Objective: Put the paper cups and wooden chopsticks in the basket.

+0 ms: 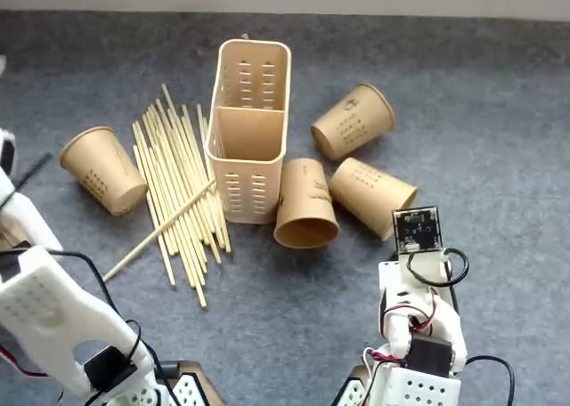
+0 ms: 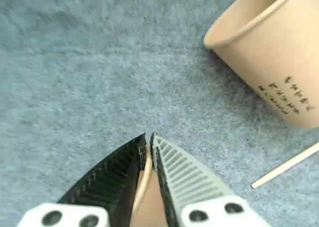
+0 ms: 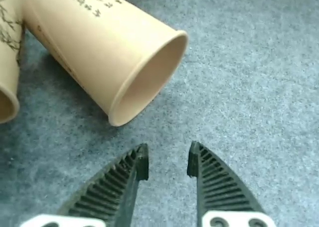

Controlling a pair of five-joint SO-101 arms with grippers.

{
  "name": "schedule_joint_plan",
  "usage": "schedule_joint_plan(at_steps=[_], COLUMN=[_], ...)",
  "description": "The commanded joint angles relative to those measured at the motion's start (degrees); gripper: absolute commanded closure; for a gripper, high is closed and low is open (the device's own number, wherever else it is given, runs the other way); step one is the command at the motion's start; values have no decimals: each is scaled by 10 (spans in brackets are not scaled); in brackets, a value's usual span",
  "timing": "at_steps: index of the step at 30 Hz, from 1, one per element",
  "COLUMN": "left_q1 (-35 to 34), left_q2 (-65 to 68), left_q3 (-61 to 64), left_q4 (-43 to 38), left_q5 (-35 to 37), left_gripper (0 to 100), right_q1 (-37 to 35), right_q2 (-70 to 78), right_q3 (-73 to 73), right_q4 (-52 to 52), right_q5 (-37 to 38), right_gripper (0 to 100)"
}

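Right tool [image 3: 167, 161], jaws apart, faces a tan paper cup [image 3: 94, 43] lying on its side on the grey bench [image 3: 249, 62]; left tool [image 2: 148, 142] is closed. A glancing touch could roll the cup away.

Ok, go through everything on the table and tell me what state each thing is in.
Basket: upright, nothing visible inside.
Left cup: on its side.
Middle cup: on its side, mouth toward the arms.
Back cup: on its side.
Right cup: on its side.
Chopsticks: loose pile lying flat, one crosswise.
Left jaws: shut.
Right jaws: open, holding nothing.
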State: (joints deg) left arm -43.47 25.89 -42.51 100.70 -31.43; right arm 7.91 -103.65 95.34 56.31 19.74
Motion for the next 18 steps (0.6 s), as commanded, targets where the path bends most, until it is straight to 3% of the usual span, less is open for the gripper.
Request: schedule_joint_plan(at_steps=[1, 7, 10, 14, 18], left_q1=[64, 282, 400, 489, 553], left_q2=[-111, -210, -213, -184, -139], left_q3=[-86, -277, -338, -333, -336], left_q4=[2, -9, -88, -207, -235], left_q5=[18, 69, 74, 94, 114], left_gripper=[979, 980, 997, 995, 996], right_q1=[-7, -7, -7, -7, -7], right_q2=[-6, -6, -7, -7, -7], right_q3=[79, 79, 79, 79, 79], right_q4=[0, 1, 1, 0, 0], right_q5=[-1, -2, -2, -1, 0], right_gripper=[854, 854, 854, 854, 854])
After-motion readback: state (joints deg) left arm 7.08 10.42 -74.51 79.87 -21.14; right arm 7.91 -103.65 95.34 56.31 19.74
